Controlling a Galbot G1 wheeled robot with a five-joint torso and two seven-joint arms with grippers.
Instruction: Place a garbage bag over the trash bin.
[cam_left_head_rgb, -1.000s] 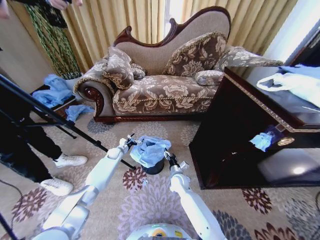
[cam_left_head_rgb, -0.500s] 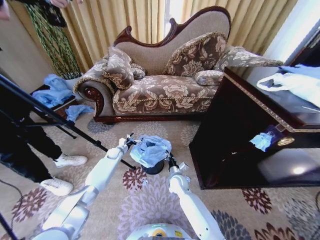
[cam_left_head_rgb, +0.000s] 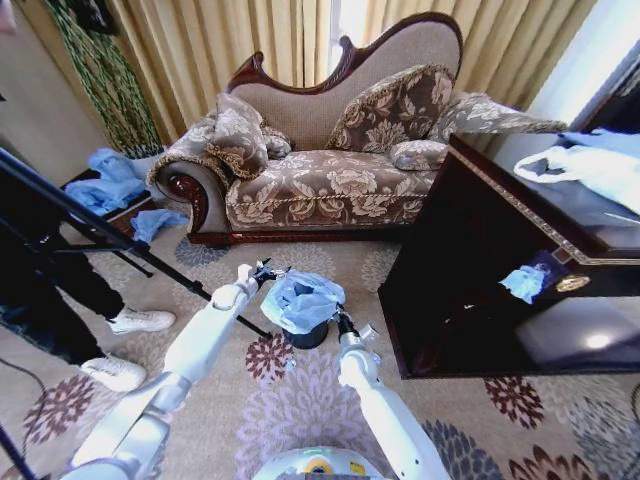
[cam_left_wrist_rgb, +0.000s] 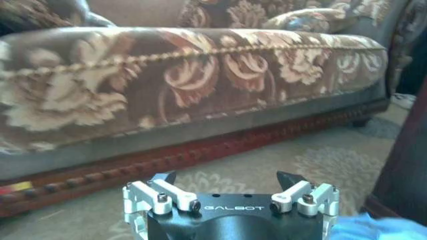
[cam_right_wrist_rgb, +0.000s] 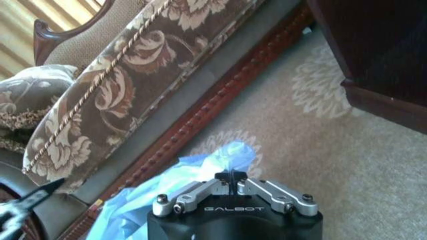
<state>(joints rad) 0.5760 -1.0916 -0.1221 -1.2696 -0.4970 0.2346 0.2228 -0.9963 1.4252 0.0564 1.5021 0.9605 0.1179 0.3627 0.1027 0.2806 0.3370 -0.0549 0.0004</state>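
Floral carpet (cam_left_head_rgb: 300, 400) lies open before the sofa (cam_left_head_rgb: 330, 180). Left claw (cam_left_head_rgb: 266, 273), fingers apart, hangs beside the garbage bag (cam_left_head_rgb: 303, 300) draped over the trash bin (cam_left_head_rgb: 310, 335) (rim hidden); right claw (cam_left_head_rgb: 343, 322) pinches it, near the dark cabinet (cam_left_head_rgb: 470, 270).

The left gripper (cam_left_head_rgb: 268, 272) has lifted a little and moved away from the garbage bag (cam_left_head_rgb: 303, 299), its fingers spread with nothing between them in the left wrist view (cam_left_wrist_rgb: 226, 179); the right gripper (cam_left_head_rgb: 341, 319) has stayed beside the trash bin (cam_left_head_rgb: 309, 335), its fingertips pressed together on the bag's edge (cam_right_wrist_rgb: 230, 175). The bag has sagged lower over the bin; the person's hand at the top left edge has mostly gone from the head view.
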